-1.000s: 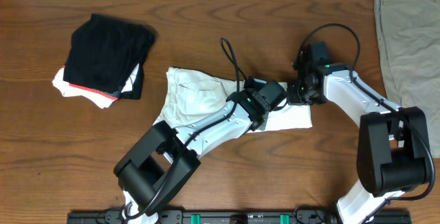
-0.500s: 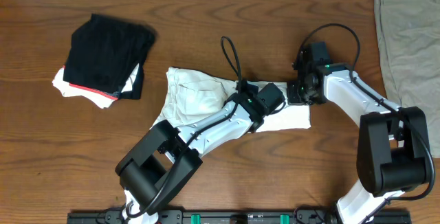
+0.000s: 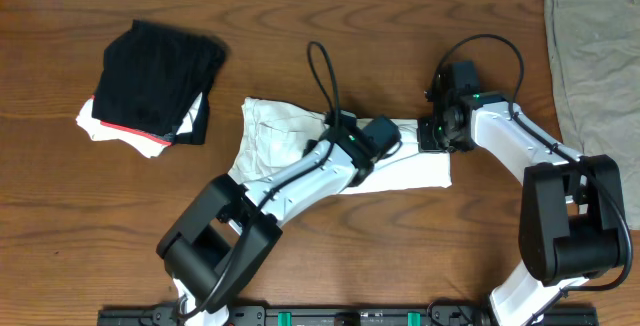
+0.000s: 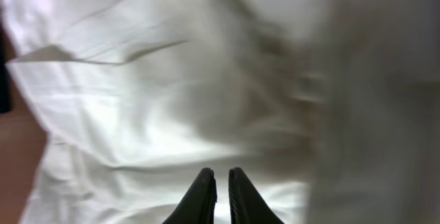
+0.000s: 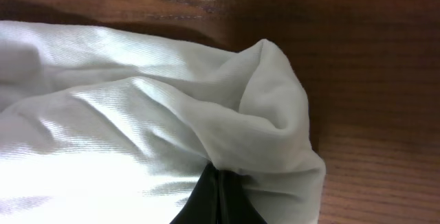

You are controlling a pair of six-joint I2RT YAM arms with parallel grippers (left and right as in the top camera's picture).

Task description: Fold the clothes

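The right gripper (image 5: 218, 177) is clamped on a bunched corner of the white T-shirt (image 3: 272, 138), and wooden table (image 5: 371, 80) shows beyond its tips. The left gripper (image 4: 221, 177) is nearly closed, only a slit between its jaws. Shirt cloth fills the view ahead of them; whether any is pinched, I cannot tell.

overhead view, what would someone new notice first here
The crumpled white T-shirt in the middle of the wooden table stands out first: the right hand is clamped on its right end, and the left hand sits nearly shut over its middle. Next come the folded black garment with a red edge at the upper left and the flat olive-grey cloth at the far right.
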